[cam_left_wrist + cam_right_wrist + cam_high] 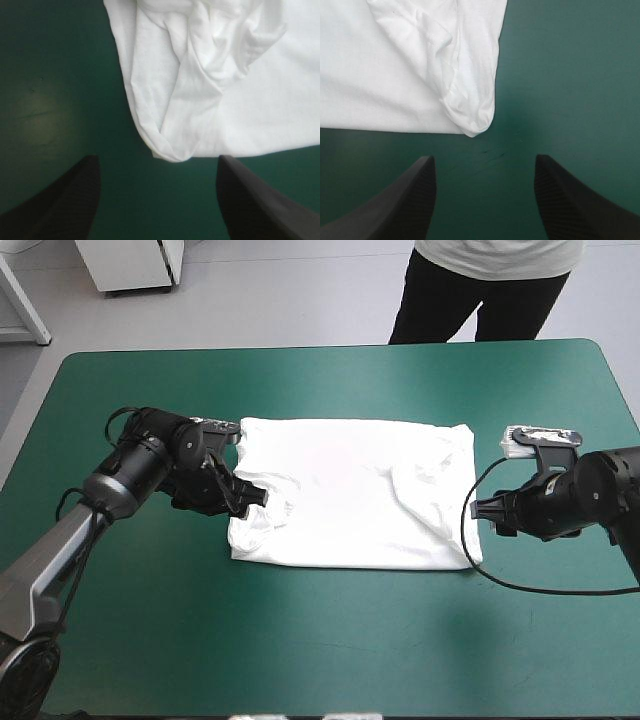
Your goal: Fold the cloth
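Observation:
The white T-shirt [350, 490] lies flat as a wide rectangle in the middle of the table, with wrinkles near both side edges. My left gripper [252, 498] is well above the shirt's left edge, open. In the left wrist view a rounded, folded corner of the T-shirt [225, 100] lies just ahead of the left gripper [157, 160], touching neither finger. My right gripper [482, 508] sits at the shirt's right edge, open too. In the right wrist view a bunched corner of the T-shirt [395, 65] lies just ahead of the right gripper [483, 159].
The teal-green cover [330, 640] shows in wide bands in front of the shirt, behind it and out to both side edges of the table.

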Robot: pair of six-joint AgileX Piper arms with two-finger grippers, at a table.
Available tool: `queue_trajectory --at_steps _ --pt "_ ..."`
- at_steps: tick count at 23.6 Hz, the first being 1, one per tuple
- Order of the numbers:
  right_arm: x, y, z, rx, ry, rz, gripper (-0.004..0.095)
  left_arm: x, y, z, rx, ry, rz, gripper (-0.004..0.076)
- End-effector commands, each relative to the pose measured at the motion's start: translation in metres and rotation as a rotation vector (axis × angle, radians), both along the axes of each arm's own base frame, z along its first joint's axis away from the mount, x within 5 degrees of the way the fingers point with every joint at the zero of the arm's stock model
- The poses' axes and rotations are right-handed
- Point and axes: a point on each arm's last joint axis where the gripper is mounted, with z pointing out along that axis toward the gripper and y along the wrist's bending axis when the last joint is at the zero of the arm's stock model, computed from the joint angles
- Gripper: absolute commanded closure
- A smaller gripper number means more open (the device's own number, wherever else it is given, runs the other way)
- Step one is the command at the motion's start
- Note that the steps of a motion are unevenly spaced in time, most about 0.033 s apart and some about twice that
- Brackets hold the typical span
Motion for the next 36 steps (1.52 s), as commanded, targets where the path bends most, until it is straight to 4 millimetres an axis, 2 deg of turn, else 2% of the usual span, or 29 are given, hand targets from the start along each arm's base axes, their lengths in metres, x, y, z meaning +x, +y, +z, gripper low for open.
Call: queue_trajectory --at_steps 1,7,10,15,17,18,19,21,22,26,29,33,36 --pt "-0.003 -0.003 0.013 0.004 -0.068 -0.010 0.0369 0.004 -0.004 -0.001 -0.017 -0.026 0.006 0.0244" --pt "-0.003 -0.004 0.013 -0.005 -0.070 -0.011 0.0372 0.001 -0.004 -0.045 -0.018 0.026 0.036 0.0244" --pt "-0.003 -0.005 0.013 -0.015 -0.072 -0.012 0.0372 -0.001 -0.005 -0.061 -0.043 0.024 0.046 0.0244" --pt "-0.003 -0.005 0.013 -0.015 -0.072 -0.012 0.0386 0.008 -0.010 -0.090 -0.036 0.067 0.055 0.0245" --pt "-0.003 -0.005 0.013 -0.018 -0.074 -0.009 0.0418 0.010 -0.011 -0.107 -0.009 0.129 0.056 0.0260" --pt "-0.003 -0.005 0.013 -0.020 -0.076 -0.010 0.0427 0.011 -0.012 -0.114 -0.002 0.159 0.059 0.0323" --pt "-0.003 -0.005 0.013 -0.016 -0.076 -0.007 0.0427 0.011 -0.012 -0.115 -0.005 0.162 0.061 0.0381" --pt "-0.003 -0.002 0.013 0.012 -0.071 -0.004 0.0426 0.011 -0.013 -0.114 -0.014 0.160 0.065 0.0696" --pt "-0.004 -0.001 0.013 0.021 -0.068 0.001 0.0426 0.011 -0.013 -0.114 -0.012 0.159 0.054 0.0727" --pt "-0.001 0.005 0.013 0.085 -0.078 0.012 0.0426 0.010 -0.013 -0.113 -0.015 0.162 0.054 0.0734" --pt "0.019 0.006 -0.004 0.041 -0.021 0.015 0.0414 0.010 -0.013 -0.111 -0.019 0.156 0.051 0.0734" --pt "0.042 0.010 -0.030 0.025 0.080 0.022 0.0324 0.010 -0.014 -0.111 -0.028 0.159 0.035 0.0734" --pt "0.056 0.013 -0.046 0.019 0.132 0.020 0.0316 0.010 -0.014 -0.111 -0.027 0.161 0.034 0.0734"
